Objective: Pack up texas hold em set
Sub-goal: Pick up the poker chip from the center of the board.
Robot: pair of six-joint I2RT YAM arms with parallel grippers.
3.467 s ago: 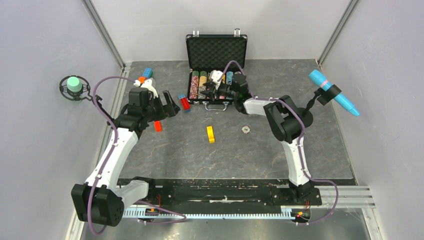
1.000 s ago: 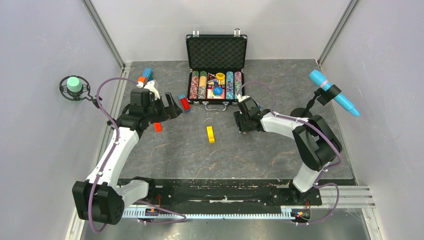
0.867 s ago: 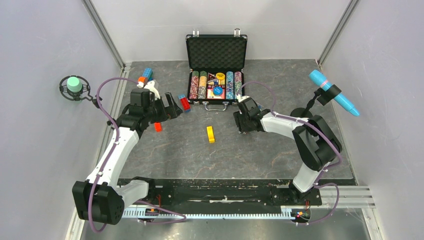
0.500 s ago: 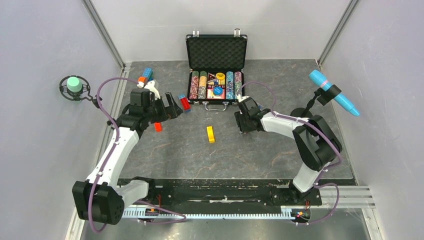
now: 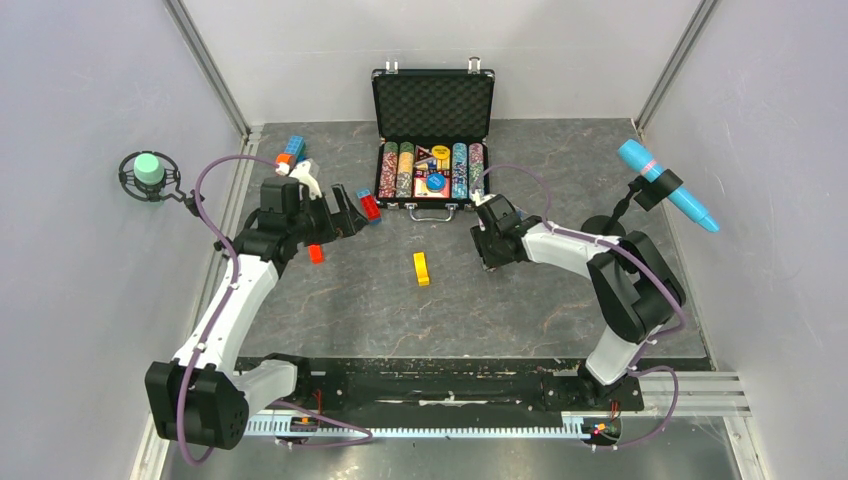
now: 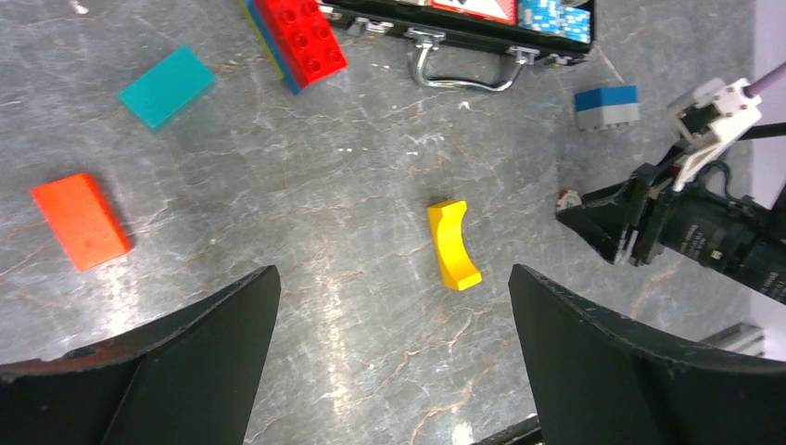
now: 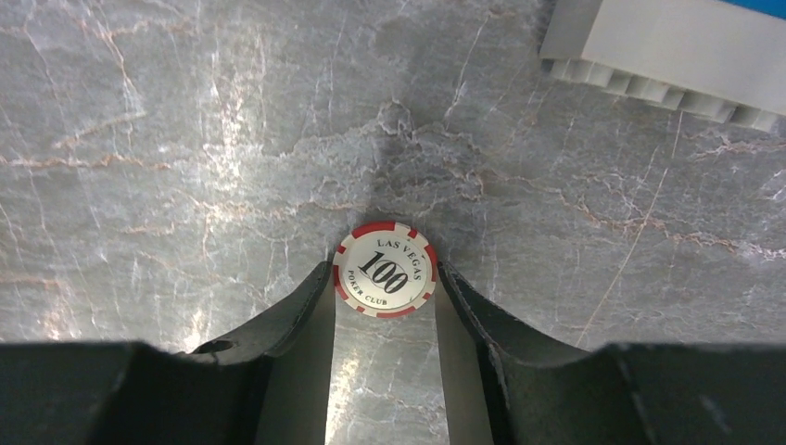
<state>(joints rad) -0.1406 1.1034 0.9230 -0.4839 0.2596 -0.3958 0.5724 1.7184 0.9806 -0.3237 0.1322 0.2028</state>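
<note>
The black case (image 5: 432, 100) of the texas hold em set stands open at the back, with rows of coloured chips in its base and its silver handle (image 6: 463, 74) facing me. One white-and-red poker chip (image 7: 385, 270) marked 100 lies flat on the table in front of the case. My right gripper (image 7: 385, 280) points down at it, and both fingertips touch the chip's edges. In the top view that gripper (image 5: 488, 258) hides the chip. My left gripper (image 6: 394, 278) hovers open and empty at the left (image 5: 345, 215).
A yellow curved block (image 5: 421, 268) lies mid-table. A red-and-blue brick stack (image 5: 369, 205) sits left of the case. An orange brick (image 6: 81, 221) and a teal block (image 6: 167, 87) lie below my left gripper. A blue-and-grey brick (image 7: 667, 42) is just beyond the chip.
The right arm left the case and came down over the chip on the table. In the last second its jaws narrowed onto the chip. The left arm stayed put.
</note>
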